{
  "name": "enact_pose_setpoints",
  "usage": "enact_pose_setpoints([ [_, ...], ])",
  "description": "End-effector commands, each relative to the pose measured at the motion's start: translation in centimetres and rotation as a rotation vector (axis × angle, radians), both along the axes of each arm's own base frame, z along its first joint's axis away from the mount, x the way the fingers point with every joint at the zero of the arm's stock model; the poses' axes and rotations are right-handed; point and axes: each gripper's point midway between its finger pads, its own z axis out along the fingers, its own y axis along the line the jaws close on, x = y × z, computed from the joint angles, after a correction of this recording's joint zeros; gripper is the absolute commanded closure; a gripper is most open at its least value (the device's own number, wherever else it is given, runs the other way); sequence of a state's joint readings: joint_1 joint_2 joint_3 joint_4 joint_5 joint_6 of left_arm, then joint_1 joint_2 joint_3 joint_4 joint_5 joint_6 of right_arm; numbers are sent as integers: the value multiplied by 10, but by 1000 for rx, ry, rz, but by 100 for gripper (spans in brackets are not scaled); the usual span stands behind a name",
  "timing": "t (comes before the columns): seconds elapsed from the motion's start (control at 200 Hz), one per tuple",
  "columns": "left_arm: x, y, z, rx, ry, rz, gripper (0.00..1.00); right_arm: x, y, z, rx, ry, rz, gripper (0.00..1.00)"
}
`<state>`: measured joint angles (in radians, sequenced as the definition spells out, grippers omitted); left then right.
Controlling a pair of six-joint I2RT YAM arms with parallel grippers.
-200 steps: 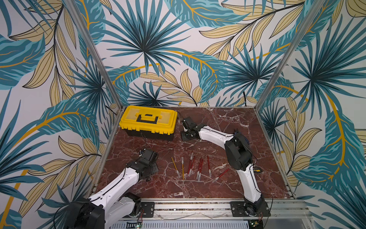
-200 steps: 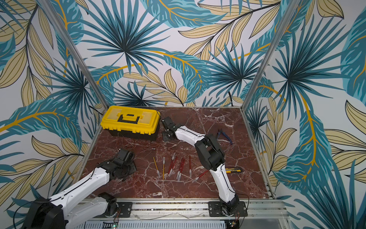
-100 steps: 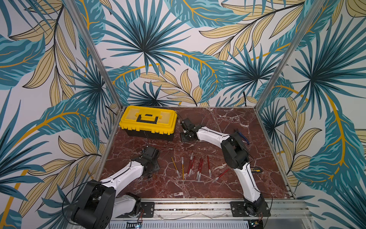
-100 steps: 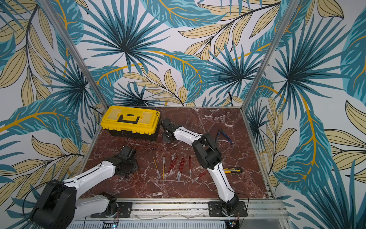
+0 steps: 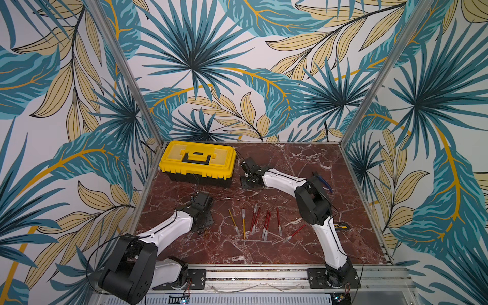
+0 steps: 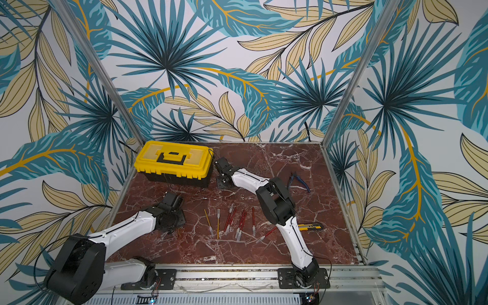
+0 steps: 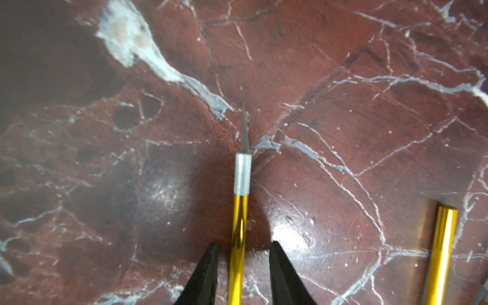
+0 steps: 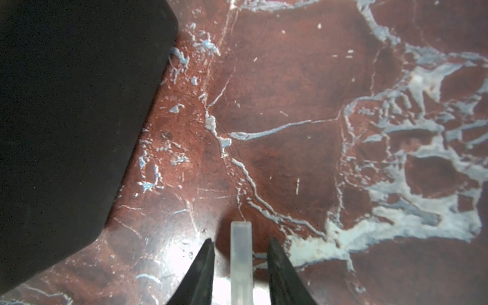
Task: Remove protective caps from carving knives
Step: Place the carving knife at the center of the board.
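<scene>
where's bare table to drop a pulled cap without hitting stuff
The table is bare along the front rail, nearer than the knives, and in the far corner behind the pliers. The middle is crowded: knives lie between the left arm and right arm.

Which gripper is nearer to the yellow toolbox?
Right. The right gripper sits close beside the yellow toolbox, at its end; the left gripper is farther off, in front of it.
</scene>
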<state>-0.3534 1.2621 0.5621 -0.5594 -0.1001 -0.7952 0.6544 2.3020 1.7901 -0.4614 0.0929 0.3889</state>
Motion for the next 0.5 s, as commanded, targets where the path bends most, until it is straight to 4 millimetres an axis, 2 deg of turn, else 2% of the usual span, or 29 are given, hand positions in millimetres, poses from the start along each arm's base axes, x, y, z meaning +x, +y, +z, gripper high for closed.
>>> enact_pose_setpoints([
  [0.0,0,-4,12,-29,4,-6,66,-9,-6,15,8,6,-4,63],
  [0.18,10,-13,50,-82,-81,-39,64,-15,-13,52,47,-57,-7,60],
  [0.275,12,-16,66,-104,-116,-48,63,-25,-18,62,66,-67,-8,59],
  [0.491,4,-11,77,-98,-130,-46,62,-63,-30,75,60,-85,22,59],
])
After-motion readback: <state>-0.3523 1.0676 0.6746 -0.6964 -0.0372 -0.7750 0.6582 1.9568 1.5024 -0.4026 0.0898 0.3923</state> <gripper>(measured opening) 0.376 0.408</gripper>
